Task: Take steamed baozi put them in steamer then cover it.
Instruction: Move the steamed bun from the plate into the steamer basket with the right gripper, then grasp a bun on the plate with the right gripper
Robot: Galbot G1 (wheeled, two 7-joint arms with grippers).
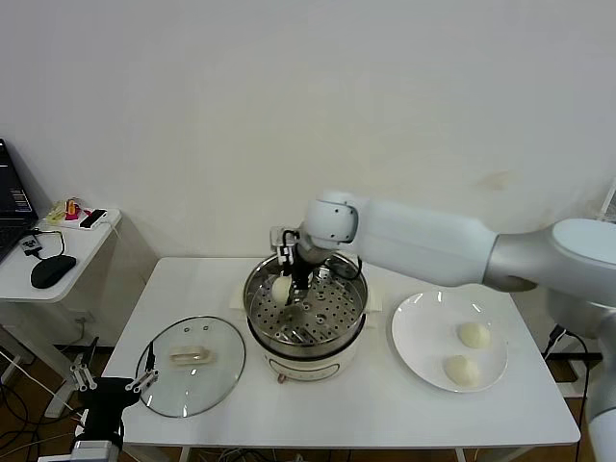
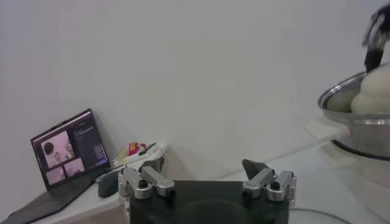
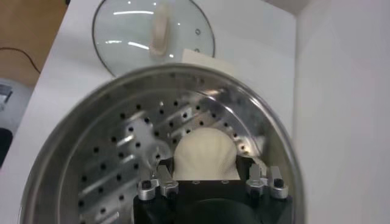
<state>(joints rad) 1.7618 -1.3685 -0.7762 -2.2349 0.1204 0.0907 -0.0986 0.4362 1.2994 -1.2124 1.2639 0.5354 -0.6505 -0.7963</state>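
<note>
The steamer (image 1: pixel 352 310) stands mid-table on its white base; its rim also shows in the right wrist view (image 3: pixel 73 125) and the left wrist view (image 2: pixel 365 125). My right gripper (image 1: pixel 292 279) reaches into it from the right and is shut on a cream-white baozi (image 1: pixel 280 288), which sits low over the perforated tray (image 3: pixel 204 152). Two baozi (image 1: pixel 473 334) (image 1: pixel 461 369) lie on the white plate (image 1: pixel 423 332). A fourth is not clearly seen. The glass cover (image 1: pixel 191 366) lies flat on the table left of the steamer, also in the right wrist view (image 3: pixel 152 30). My left gripper (image 1: pixel 117 382) is parked open at the front-left table corner (image 2: pixel 207 167).
A low side table (image 1: pixel 58 241) at far left holds a laptop (image 2: pixel 70 152), a mouse and small items. The wall runs close behind the table. A cable hangs at the right edge.
</note>
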